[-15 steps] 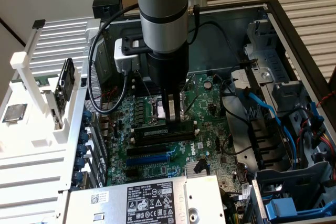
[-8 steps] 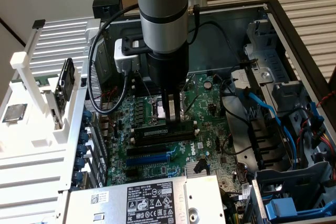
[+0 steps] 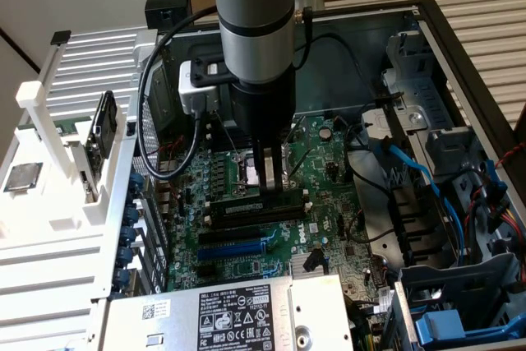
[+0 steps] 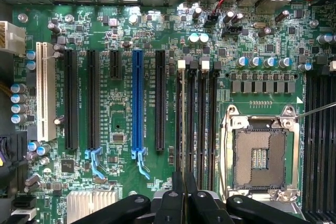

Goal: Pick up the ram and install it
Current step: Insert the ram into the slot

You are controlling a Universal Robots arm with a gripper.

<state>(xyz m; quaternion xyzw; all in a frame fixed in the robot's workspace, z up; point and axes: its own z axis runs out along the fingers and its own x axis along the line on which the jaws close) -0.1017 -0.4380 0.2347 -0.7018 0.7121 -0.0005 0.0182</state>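
- Inside the open computer case (image 3: 472,63), the arm reaches straight down over the motherboard (image 3: 329,228). The hand (image 3: 265,191) stands at the bank of black memory slots (image 3: 279,208).
- The hand is narrow. In the wrist view its two fingers (image 4: 179,192) sit nearly together, with a thin gap between them, closed on the ram.
- The ram (image 3: 237,204) lies directly under the fingertips. It is on edge, level and parallel to the slots, and is gripped at mid-length.
- The ends of the ram reach out past both sides of the hand, toward the white end clips (image 3: 306,196) of the bank.
- The ram is at the slots, but it cannot be told which slot it meets or whether it is seated.
- In the wrist view the hand (image 4: 184,195) lines up with the four memory slots (image 4: 197,124). These run between a long black expansion slot (image 4: 159,100) and the open CPU socket (image 4: 260,156).
- The blue expansion slot (image 3: 238,246) lies near the hand, beyond the memory bank on the side away from the socket. It is apart from the ram.
- The hand touches neither the blue slot nor the socket.
- A white rack (image 3: 49,219) stands outside the case at the exterior view's left, well apart from the hand.
- A grey unit with a white label (image 3: 234,318) lies along the near edge of the case.
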